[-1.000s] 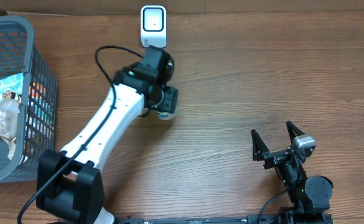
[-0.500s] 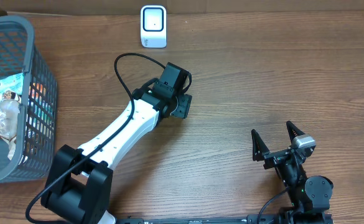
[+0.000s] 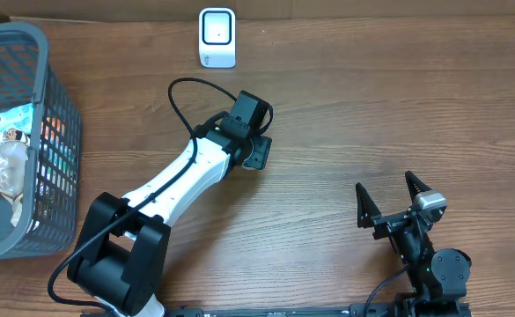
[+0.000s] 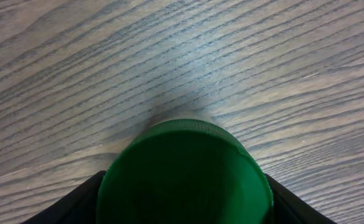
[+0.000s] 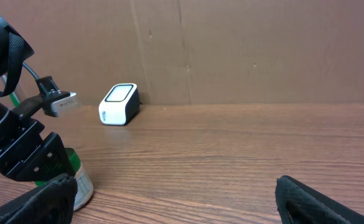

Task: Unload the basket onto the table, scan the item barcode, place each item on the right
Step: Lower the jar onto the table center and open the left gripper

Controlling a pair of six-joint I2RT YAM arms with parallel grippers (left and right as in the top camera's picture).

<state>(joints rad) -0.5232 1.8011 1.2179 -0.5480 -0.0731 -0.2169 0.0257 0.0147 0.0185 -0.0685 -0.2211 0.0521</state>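
Currently my left gripper [image 3: 255, 151] pinches the green-capped item [image 4: 185, 171] at mid-table, well apart from the scanner [image 3: 217, 37]. Risk: held by the cap alone, it may twist or slip, and I cannot tell where its barcode faces. My right gripper [image 3: 396, 204] sits spread, idle. The basket [image 3: 15, 33] stands far left; nothing blocks the way to the scanner
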